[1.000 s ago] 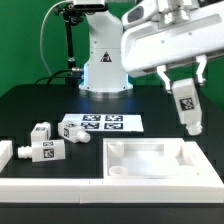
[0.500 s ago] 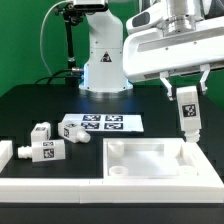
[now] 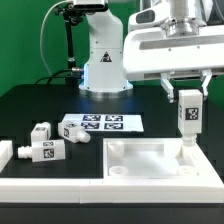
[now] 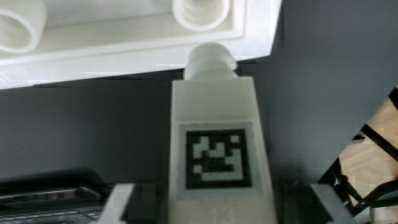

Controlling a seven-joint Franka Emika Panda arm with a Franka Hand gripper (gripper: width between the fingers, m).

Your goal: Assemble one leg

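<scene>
Nearest the exterior view's camera lies a long white border rail (image 3: 60, 185), smooth matte plastic with squared edges, along the front of the black table (image 3: 30, 105). Just behind it sits a large flat square panel (image 3: 112, 160), white too, with a raised rim round a shallow recess; the wrist view shows round sockets moulded near its corner.

Above the panel's corner on the exterior view's right, the gripper (image 3: 187, 95) hangs pointing down. Its two fingers (image 3: 168, 88) are closed partway, pressed on the flat sides of the leg (image 3: 187, 125), and hold it upright. The leg is a stubby oblong white peg with a black-and-white square tag on its face and a narrower rounded tip at the lower end. That tip is at the panel's corner; whether it touches the plastic cannot be told.

On the exterior view's left, well apart from the gripper, three loose legs (image 3: 43, 152) of the same make lie on their sides on the table, one of them at the end of the marker board (image 3: 105, 123). The marker board lies flat behind the panel with two rows of tags on it. Farthest back stands the arm's glossy white base (image 3: 103, 60), before a green backdrop
</scene>
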